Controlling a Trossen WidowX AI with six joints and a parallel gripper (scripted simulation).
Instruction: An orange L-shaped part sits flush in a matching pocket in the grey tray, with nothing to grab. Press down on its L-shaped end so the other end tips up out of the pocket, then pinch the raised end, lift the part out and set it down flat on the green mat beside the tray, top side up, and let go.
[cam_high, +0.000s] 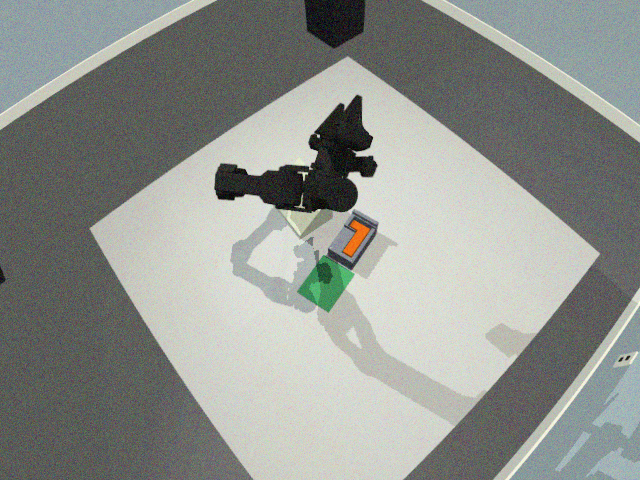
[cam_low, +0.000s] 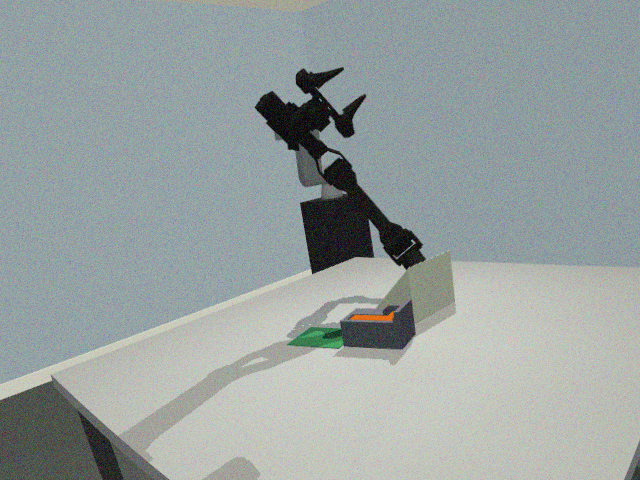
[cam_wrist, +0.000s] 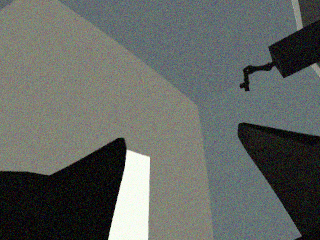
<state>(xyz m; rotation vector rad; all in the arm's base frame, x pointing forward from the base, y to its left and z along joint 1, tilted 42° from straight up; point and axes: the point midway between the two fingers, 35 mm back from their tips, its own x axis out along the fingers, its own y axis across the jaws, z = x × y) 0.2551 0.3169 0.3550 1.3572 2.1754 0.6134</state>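
Observation:
The orange L-shaped part (cam_high: 356, 238) (cam_low: 369, 317) lies in the pocket of the grey tray (cam_high: 341, 240) (cam_low: 373, 335) and looks level. Its L-shaped end is toward the tray's raised end wall, away from the mat. A dark recess shows beside that end. The green mat (cam_high: 337, 293) (cam_low: 309, 338) lies flat against the tray's other end, with arm shadow on it and no part on it. My gripper (cam_high: 349, 101) (cam_low: 353, 82) (cam_wrist: 183, 137) is open and empty, high above the table and well away from the tray, its fingers pointing upward and outward.
Pale upright panels (cam_high: 300, 223) (cam_low: 435, 286) meet at a corner beside the tray, close to the arm's base. A large black block (cam_high: 334, 21) (cam_low: 338, 232) stands beyond the table's far corner. Arm shadows cross the table (cam_high: 232, 361) (cam_low: 465, 413).

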